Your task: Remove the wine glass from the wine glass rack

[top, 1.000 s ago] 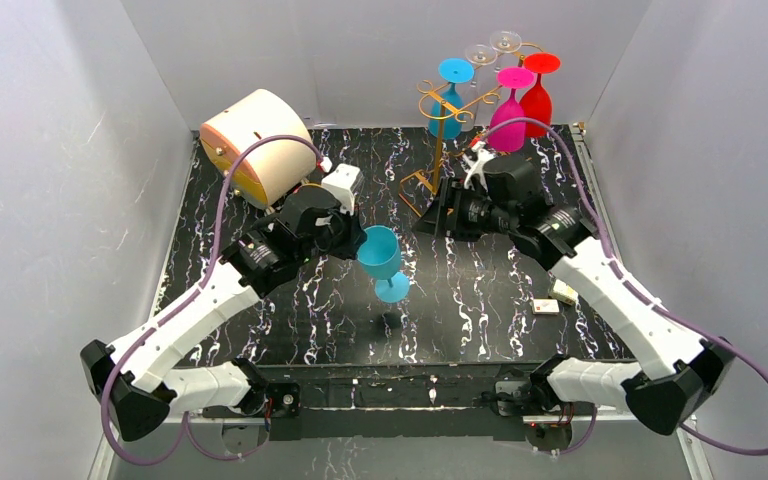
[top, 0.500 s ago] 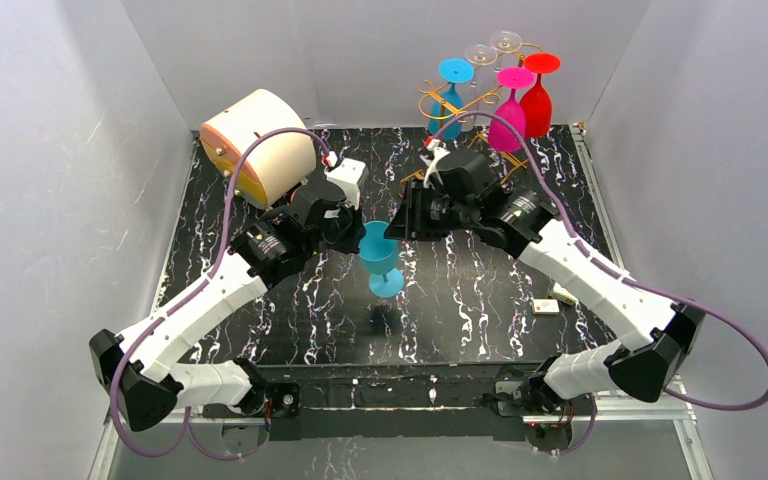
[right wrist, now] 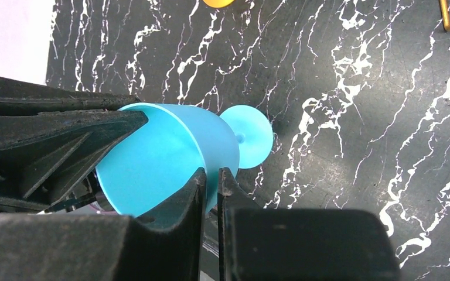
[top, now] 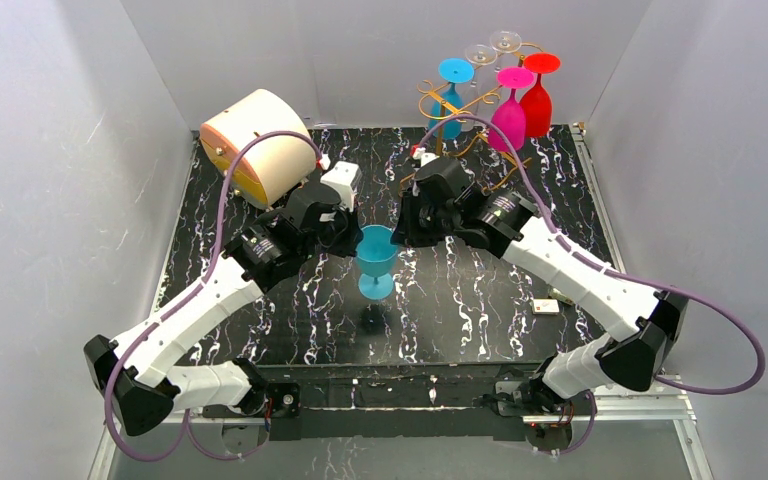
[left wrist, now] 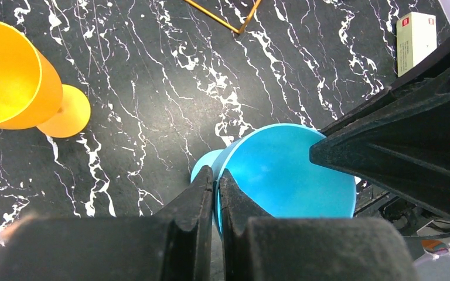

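Observation:
The cyan wine glass (top: 375,262) is held upright above the table's middle, off the gold wire wine glass rack (top: 440,130) at the back. My left gripper (left wrist: 215,174) is shut on the near rim of its cyan bowl (left wrist: 281,175). My right gripper (right wrist: 211,172) is shut on the opposite rim of the bowl (right wrist: 164,152), with the foot (right wrist: 249,137) below. In the top view the left gripper (top: 352,240) and right gripper (top: 400,235) meet at the glass. Blue (top: 450,90), magenta (top: 509,110), red (top: 537,95) and clear (top: 490,50) glasses hang on the rack.
A peach rounded box (top: 255,145) stands at the back left. An orange glass (left wrist: 12,82) stands on the table under the left arm. A small white box (top: 550,305) lies at the right. The rack's gold base wire (left wrist: 228,17) is close behind.
My right arm has swung left from the rack to the cyan glass and shut on its rim. The right gripper has brought the glass more upright.

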`<state>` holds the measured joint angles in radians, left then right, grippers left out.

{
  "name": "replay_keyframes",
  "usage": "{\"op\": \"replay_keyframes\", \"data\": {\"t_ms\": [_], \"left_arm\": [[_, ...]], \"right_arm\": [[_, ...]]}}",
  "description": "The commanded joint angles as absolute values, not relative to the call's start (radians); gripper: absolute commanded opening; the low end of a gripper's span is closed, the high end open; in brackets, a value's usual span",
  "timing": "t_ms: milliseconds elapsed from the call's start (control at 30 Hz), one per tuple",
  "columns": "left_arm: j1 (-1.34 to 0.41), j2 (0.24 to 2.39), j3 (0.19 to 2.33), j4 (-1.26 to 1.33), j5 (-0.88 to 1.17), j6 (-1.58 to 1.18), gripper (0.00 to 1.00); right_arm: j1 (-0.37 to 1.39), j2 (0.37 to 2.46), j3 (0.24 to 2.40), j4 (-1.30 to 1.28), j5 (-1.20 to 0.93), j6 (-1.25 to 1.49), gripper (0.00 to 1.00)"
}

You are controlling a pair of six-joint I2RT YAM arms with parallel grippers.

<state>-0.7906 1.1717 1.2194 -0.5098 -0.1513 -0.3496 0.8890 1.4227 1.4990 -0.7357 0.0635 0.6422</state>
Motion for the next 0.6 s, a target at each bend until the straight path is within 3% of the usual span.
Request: {"op": "replay_keyframes", "data": {"t_ms": [0,100,233,467,567], "left_arm": [[-0.795,1.143,1.228,-0.529,-0.060,-0.395,0.14],[-0.796,1.146,1.227,-0.572,-0.037,-0.422,0.34],[-0.796,1.117,1.185,-0.615,-0.044,-0.438,0.43],[-0.796,1.074,1.104,-0.579,-0.058,-0.497,0.39],[-0.796,1.103,1.132,-0.601,-0.063,-0.477,0.30]], "right_arm": [[0.904,1.439,1.531,-0.749,0.132,0.608,0.01],[0.908,1.422,1.500,-0.727,0.165,0.611,0.01],[0.913,1.413,1.488,-0.720,0.181,0.604,0.01],[0.913,1.418,1.478,-0.684,0.147,0.569,0.01],[0.917,1.422,1.490,-0.684,0.133,0.570,0.01]]}}
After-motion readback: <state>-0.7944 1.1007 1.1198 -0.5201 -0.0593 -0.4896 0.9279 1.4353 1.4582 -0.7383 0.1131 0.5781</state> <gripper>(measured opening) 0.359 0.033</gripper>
